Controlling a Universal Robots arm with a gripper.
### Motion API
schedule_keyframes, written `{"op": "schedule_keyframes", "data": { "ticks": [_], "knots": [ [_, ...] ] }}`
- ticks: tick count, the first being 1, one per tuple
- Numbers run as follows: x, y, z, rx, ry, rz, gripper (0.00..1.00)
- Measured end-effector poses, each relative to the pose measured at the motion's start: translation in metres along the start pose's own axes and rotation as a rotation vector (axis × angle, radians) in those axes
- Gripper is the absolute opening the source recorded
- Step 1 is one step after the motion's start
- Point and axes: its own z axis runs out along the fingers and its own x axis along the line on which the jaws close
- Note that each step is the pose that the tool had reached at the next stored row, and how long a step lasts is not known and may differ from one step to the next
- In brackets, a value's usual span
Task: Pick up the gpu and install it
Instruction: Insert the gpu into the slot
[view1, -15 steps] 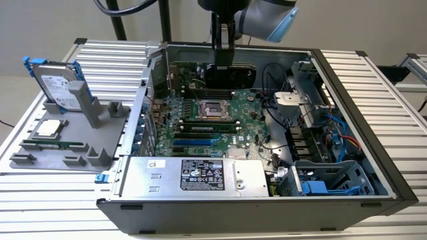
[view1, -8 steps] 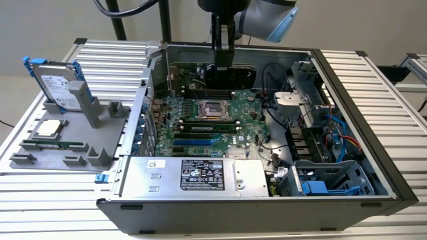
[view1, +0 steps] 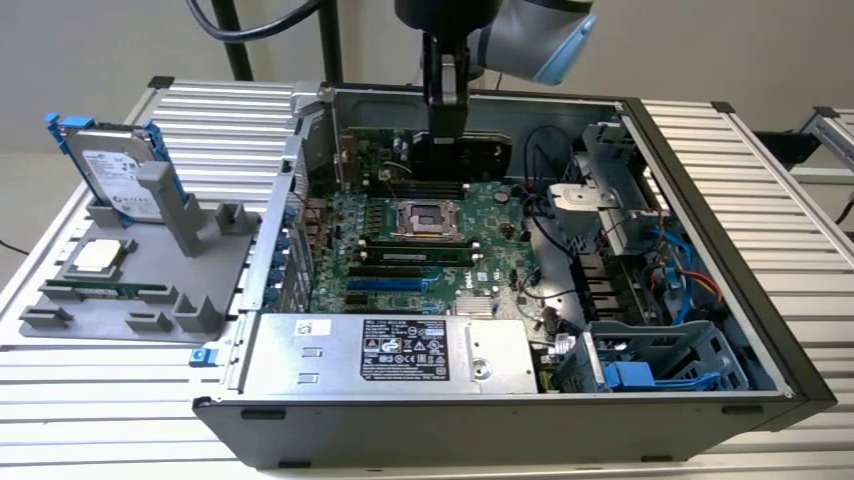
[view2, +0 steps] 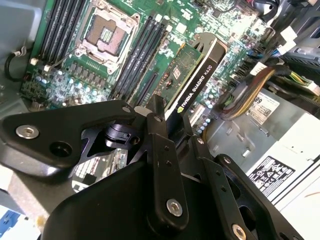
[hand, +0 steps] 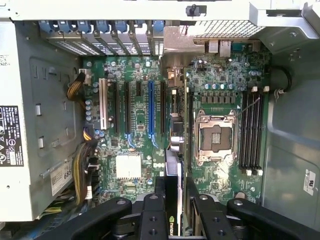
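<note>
Open computer case (view1: 507, 430) on its side on a slatted bench, motherboard (view1: 501, 255) facing up. The power supply (view1: 387, 350) sits along the near wall in the exterior view. The gpu (view2: 196, 75) hangs edge-down inside the case, above the board and, by my judgement, not yet seated. In the first wrist view it runs edge-on between the row of expansion slots (hand: 150, 107) and the bare CPU socket (hand: 215, 137). Whether its lower edge sits over a slot I cannot tell. The gripper (view2: 172, 122) reaches in from above, jaws pinching the gpu across its two flat faces near the upper edge.

Risks, as judged from here:
- The hold is high on a long card, so any contact low down could pivot it in the pinch and bring the connector in skewed.
- An offset toward the socket side could put the card edge onto the exposed socket contacts or onto small board parts beside the slot.
- The end bracket could catch on the rear slot openings and stop the card short.
- The cable bundle (hand: 82, 165) by the power supply lies well apart, so a snag looks unlikely.
</note>
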Motion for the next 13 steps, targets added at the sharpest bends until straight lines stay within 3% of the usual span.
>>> {"op": "schedule_keyframes", "data": {
  "ticks": [13],
  "knots": [
    [-0.0004, 0.0005, 0.0060, 0.0001, 0.0011, 0.000, 0.00]
  ]
}}
